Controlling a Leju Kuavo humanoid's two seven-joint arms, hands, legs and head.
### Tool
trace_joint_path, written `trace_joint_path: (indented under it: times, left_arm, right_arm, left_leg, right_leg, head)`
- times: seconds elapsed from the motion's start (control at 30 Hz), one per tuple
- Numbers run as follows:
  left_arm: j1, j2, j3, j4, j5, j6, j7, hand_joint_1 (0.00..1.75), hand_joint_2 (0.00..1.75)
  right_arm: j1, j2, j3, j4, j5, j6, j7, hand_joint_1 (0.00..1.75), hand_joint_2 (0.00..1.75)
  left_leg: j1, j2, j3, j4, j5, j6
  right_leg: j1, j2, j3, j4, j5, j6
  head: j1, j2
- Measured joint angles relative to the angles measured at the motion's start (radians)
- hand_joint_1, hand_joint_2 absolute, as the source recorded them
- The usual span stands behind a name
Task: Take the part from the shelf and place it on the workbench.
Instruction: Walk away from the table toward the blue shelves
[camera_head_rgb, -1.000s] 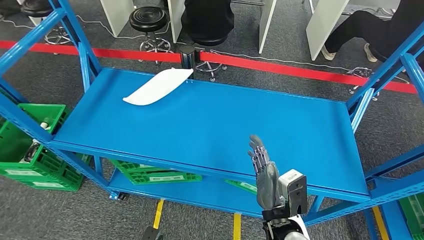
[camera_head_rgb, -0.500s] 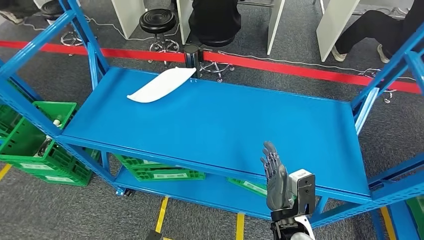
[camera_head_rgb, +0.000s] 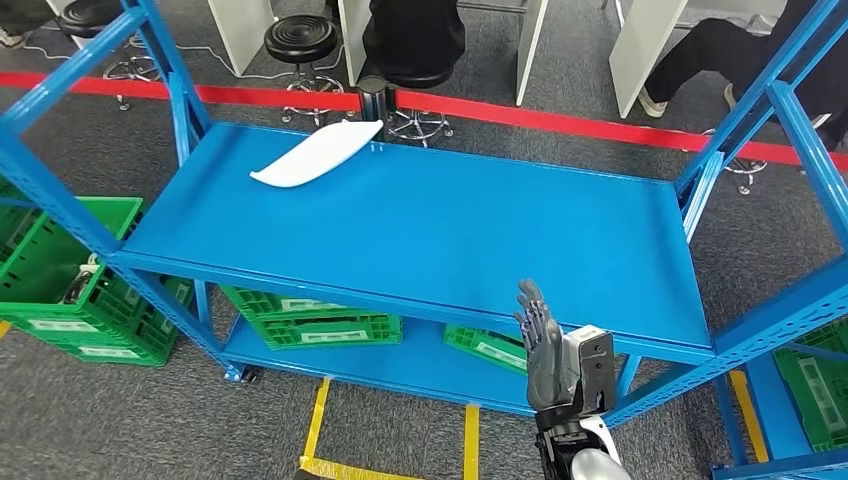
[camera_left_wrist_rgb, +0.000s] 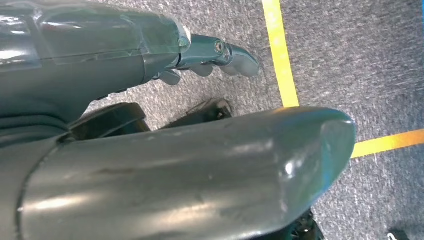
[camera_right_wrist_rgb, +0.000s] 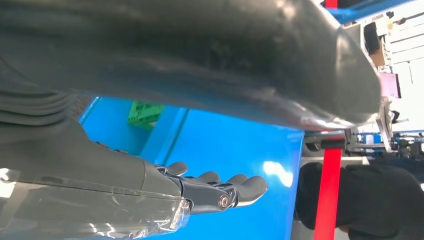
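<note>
The white part (camera_head_rgb: 315, 154) lies flat at the far left corner of the blue shelf (camera_head_rgb: 450, 240), well apart from both hands. The right hand (camera_head_rgb: 545, 350) is raised at the shelf's near edge, fingers straight, holding nothing. The left hand (camera_left_wrist_rgb: 165, 50) hangs over grey carpet, fingers loosely extended, empty.

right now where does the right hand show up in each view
Head view: right hand rises at the bottom, right of centre, at the blue shelf's front edge, fingers straight and holding nothing.
Left wrist view: that is the left hand, over grey carpet.
Right wrist view: it enters from the left edge, fingers extended.
Shared landmark: the blue shelf, in head and right wrist views.
</note>
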Motion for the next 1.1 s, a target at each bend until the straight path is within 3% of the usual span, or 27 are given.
trace_joint_path:
  times: [0.07, 0.13, 0.17, 0.2, 0.23, 0.27, 0.33, 0.4, 0.43, 0.5, 0.53, 0.6, 0.67, 0.7, 0.73, 0.77, 0.83, 0.9, 1.03, 1.1]
  left_arm:
    - [-0.001, -0.001, -0.002, 0.000, 0.000, 0.000, 0.001, 0.00, 0.00]
    - [-0.001, -0.003, -0.002, 0.000, -0.002, -0.001, 0.002, 0.00, 0.00]
    - [0.000, -0.003, -0.002, 0.000, -0.002, -0.001, 0.002, 0.00, 0.00]
    - [0.001, -0.003, -0.002, 0.000, -0.002, -0.001, 0.002, 0.00, 0.00]
    - [0.002, -0.003, -0.002, 0.000, -0.003, -0.001, 0.003, 0.00, 0.00]
    - [0.003, -0.003, -0.002, 0.000, -0.003, -0.001, 0.003, 0.00, 0.00]
    - [0.003, -0.004, -0.002, 0.000, -0.004, -0.001, 0.004, 0.00, 0.00]
    - [0.003, -0.008, -0.002, -0.001, -0.007, -0.001, 0.006, 0.00, 0.00]
    - [0.003, -0.010, -0.003, -0.001, -0.010, -0.001, 0.009, 0.00, 0.00]
    - [0.005, -0.011, -0.006, -0.001, -0.018, -0.002, 0.019, 0.00, 0.00]
    - [0.006, -0.011, -0.008, -0.001, -0.021, -0.002, 0.023, 0.00, 0.00]
    - [0.007, -0.010, -0.013, -0.001, -0.024, -0.001, 0.030, 0.00, 0.00]
    - [0.009, -0.009, -0.017, -0.001, -0.024, -0.001, 0.034, 0.00, 0.00]
    - [0.010, -0.008, -0.019, -0.001, -0.024, 0.000, 0.035, 0.00, 0.00]
    - [0.011, -0.008, -0.020, 0.000, -0.024, 0.001, 0.036, 0.00, 0.00]
    - [0.012, -0.007, -0.021, 0.000, -0.024, 0.002, 0.037, 0.00, 0.00]
    - [0.013, -0.005, -0.024, 0.000, -0.024, 0.004, 0.038, 0.00, 0.00]
    - [0.014, -0.006, -0.026, 0.000, -0.024, 0.005, 0.038, 0.00, 0.00]
    - [0.016, -0.005, -0.027, 0.000, -0.025, 0.008, 0.039, 0.00, 0.00]
    - [0.016, -0.005, -0.027, 0.000, -0.025, 0.011, 0.039, 0.00, 0.00]
  right_arm:
    - [0.001, -0.004, 0.000, 0.005, 0.000, 0.000, 0.000, 0.00, 0.00]
    - [0.001, -0.007, 0.000, 0.010, -0.001, 0.000, 0.000, 0.00, 0.00]
    - [0.001, -0.007, 0.000, 0.013, -0.003, 0.000, 0.000, 0.00, 0.00]
    - [0.001, -0.007, 0.000, 0.016, -0.004, 0.001, 0.000, 0.00, 0.00]
    - [0.001, -0.007, 0.001, 0.019, -0.006, 0.001, 0.000, 0.00, 0.00]
    - [0.001, -0.006, 0.001, 0.022, -0.006, 0.001, 0.000, 0.00, 0.00]
    - [0.000, -0.007, 0.000, 0.026, -0.007, 0.001, 0.000, 0.00, 0.00]
    - [-0.003, -0.007, -0.001, 0.028, -0.012, 0.001, 0.000, 0.00, 0.00]
    - [-0.004, -0.007, -0.001, 0.029, -0.016, 0.001, -0.001, 0.00, 0.00]
    - [-0.003, -0.007, -0.001, 0.036, -0.025, 0.001, -0.001, 0.00, 0.00]
    - [-0.003, -0.006, 0.000, 0.039, -0.027, 0.000, -0.002, 0.00, 0.00]
    - [-0.003, -0.005, 0.000, 0.047, -0.027, -0.002, -0.006, 0.00, 0.00]
    - [-0.002, -0.002, 0.001, 0.055, -0.020, -0.008, -0.012, 0.00, 0.00]
    - [-0.002, 0.000, 0.001, 0.059, -0.016, -0.012, -0.016, 0.00, 0.00]
    - [-0.002, 0.002, 0.001, 0.062, -0.013, -0.017, -0.020, 0.00, 0.00]
    - [-0.002, 0.004, 0.001, 0.066, -0.011, -0.021, -0.024, 0.00, 0.00]
    - [-0.003, 0.007, 0.001, 0.072, 0.006, -0.035, -0.026, 0.00, 0.00]
    - [-0.006, 0.009, 0.002, 0.077, 0.035, -0.051, -0.018, 0.00, 0.00]
    - [-0.009, 0.011, 0.003, 0.088, 0.072, -0.068, -0.001, 0.00, 0.00]
    - [-0.012, 0.012, 0.004, 0.090, 0.093, -0.074, 0.009, 0.00, 0.00]
  left_leg:
    - [0.000, 0.001, -0.017, -0.003, 0.019, 0.019]
    - [-0.005, 0.001, -0.039, -0.002, 0.038, 0.031]
    - [-0.009, 0.000, -0.052, -0.001, 0.048, 0.034]
    - [-0.014, 0.000, -0.065, -0.001, 0.057, 0.036]
    - [-0.019, 0.000, -0.078, 0.000, 0.067, 0.038]
    - [-0.023, -0.001, -0.090, 0.001, 0.076, 0.039]
    - [-0.031, -0.002, -0.108, 0.001, 0.092, 0.038]
    - [-0.033, -0.001, -0.119, 0.001, 0.107, 0.034]
    - [-0.033, 0.001, -0.124, 0.001, 0.114, 0.029]
    - [-0.029, 0.002, -0.131, 0.002, 0.121, 0.019]
    - [-0.028, 0.002, -0.136, 0.012, 0.109, 0.013]
    - [-0.023, 0.001, -0.164, 0.084, 0.038, 0.000]
    - [-0.012, 0.000, -0.203, 0.208, -0.042, -0.015]
    - [-0.007, 0.001, -0.212, 0.254, -0.056, -0.022]
    - [-0.002, 0.001, -0.207, 0.269, -0.050, -0.029]
    - [0.003, 0.003, -0.182, 0.244, -0.028, -0.035]
    - [0.012, 0.008, -0.094, 0.119, 0.014, -0.048]
    - [0.014, 0.010, -0.039, 0.030, 0.022, -0.046]
    - [0.010, 0.007, -0.044, 0.019, 0.019, -0.008]
    - [0.011, 0.004, -0.051, 0.017, 0.027, 0.006]
  right_leg:
    - [-0.002, 0.002, -0.017, 0.051, -0.057, 0.010]
    - [-0.002, 0.004, -0.045, 0.167, -0.155, 0.012]
    - [-0.002, 0.004, -0.055, 0.226, -0.188, 0.011]
    - [-0.002, 0.004, -0.055, 0.264, -0.200, 0.008]
    - [0.000, 0.004, -0.041, 0.269, -0.191, 0.003]
    - [0.004, 0.005, -0.011, 0.239, -0.165, -0.005]
    - [0.018, 0.007, 0.084, 0.101, -0.118, -0.030]
    - [0.031, 0.008, 0.160, -0.027, -0.111, -0.050]
    - [0.035, 0.008, 0.174, -0.058, -0.114, -0.055]
    - [0.035, 0.005, 0.171, -0.077, -0.105, -0.058]
    - [0.032, 0.004, 0.168, -0.082, -0.095, -0.060]
    - [0.026, 0.001, 0.156, -0.091, -0.075, -0.063]
    - [0.024, 0.000, 0.138, -0.088, -0.062, -0.063]
    - [0.022, -0.001, 0.128, -0.085, -0.057, -0.060]
    - [0.020, -0.002, 0.119, -0.080, -0.052, -0.057]
    - [0.016, -0.003, 0.109, -0.073, -0.050, -0.053]
    - [0.009, -0.003, 0.093, -0.054, -0.051, -0.043]
    - [0.009, -0.002, 0.077, -0.031, -0.056, -0.030]
    - [0.005, 0.000, 0.062, -0.005, -0.065, -0.010]
    - [0.003, 0.001, 0.032, 0.066, -0.116, -0.002]
  head:
    - [0.005, 0.000]
    - [0.014, 0.000]
    - [0.018, 0.000]
    - [0.021, 0.000]
    - [0.024, 0.000]
    - [0.027, 0.000]
    - [0.029, 0.000]
    - [0.027, 0.000]
    - [0.027, 0.000]
    - [0.030, 0.000]
    - [0.030, 0.000]
    - [0.022, 0.000]
    - [0.011, 0.000]
    - [0.007, 0.000]
    - [0.005, 0.000]
    - [0.003, 0.000]
    - [-0.001, 0.000]
    - [-0.007, 0.000]
    - [-0.003, 0.000]
    - [0.005, 0.000]
